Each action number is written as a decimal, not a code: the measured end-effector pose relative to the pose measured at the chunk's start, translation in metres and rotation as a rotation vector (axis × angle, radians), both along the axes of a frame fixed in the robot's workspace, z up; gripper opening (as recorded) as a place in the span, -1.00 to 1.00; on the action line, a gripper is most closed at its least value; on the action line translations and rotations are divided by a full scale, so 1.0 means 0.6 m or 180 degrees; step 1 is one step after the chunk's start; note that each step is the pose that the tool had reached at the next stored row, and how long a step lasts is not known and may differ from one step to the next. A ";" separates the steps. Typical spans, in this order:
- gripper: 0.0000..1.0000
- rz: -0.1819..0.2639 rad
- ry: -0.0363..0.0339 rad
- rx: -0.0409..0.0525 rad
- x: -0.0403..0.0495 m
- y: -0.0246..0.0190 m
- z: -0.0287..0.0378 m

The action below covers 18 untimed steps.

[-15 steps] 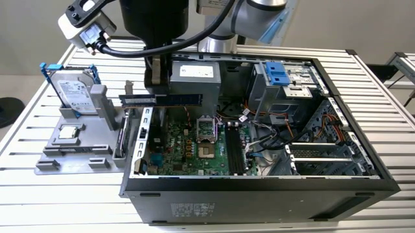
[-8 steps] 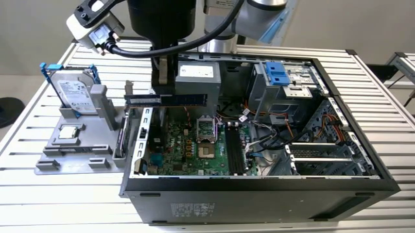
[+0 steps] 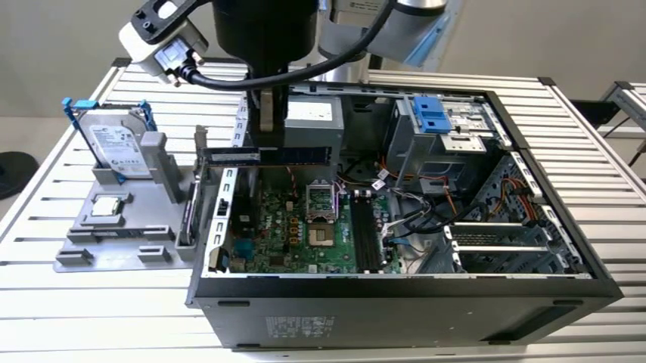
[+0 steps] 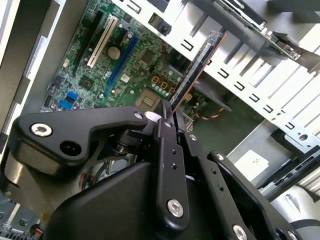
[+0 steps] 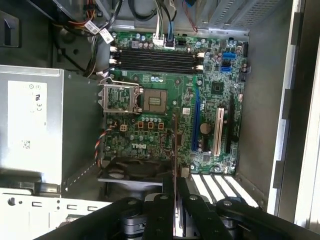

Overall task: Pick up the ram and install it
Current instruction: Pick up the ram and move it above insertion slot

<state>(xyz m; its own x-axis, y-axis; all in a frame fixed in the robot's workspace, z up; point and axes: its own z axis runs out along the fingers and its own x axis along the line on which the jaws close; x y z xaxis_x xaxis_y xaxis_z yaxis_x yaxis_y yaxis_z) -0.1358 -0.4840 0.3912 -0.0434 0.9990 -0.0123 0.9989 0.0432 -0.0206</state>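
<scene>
Ram (image 3: 268, 155) | clenched in gripper (image 3: 265, 144) above open case (image 3: 404, 291) (left edge) | risk: lies crosswise to memory slots (image 5: 157, 57); seated askew, likely jams or snags cables (image 3: 429, 215).

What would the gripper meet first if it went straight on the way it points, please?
Likely the motherboard beside the CPU socket, the ram held in the gripper touching first; depth is unclear.

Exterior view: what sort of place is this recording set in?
Probably a robotics lab bench for computer assembly: an open desktop case lies on a slatted metal table, a grey fixture beside it holds a hard drive, and the gripper holds the ram above the case.
</scene>
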 end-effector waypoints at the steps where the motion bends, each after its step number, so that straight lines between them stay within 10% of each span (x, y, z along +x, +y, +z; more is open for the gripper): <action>1: -1.00 0.0000 0.0000 0.0000 0.002 0.0000 0.000; 18: -1.00 0.0000 0.0000 0.0000 0.034 0.0000 0.000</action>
<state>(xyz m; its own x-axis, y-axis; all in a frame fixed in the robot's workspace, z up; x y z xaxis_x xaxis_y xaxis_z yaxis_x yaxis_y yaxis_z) -0.1155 -0.4840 0.3912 -0.0434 0.9990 -0.0122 0.9989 0.0432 -0.0205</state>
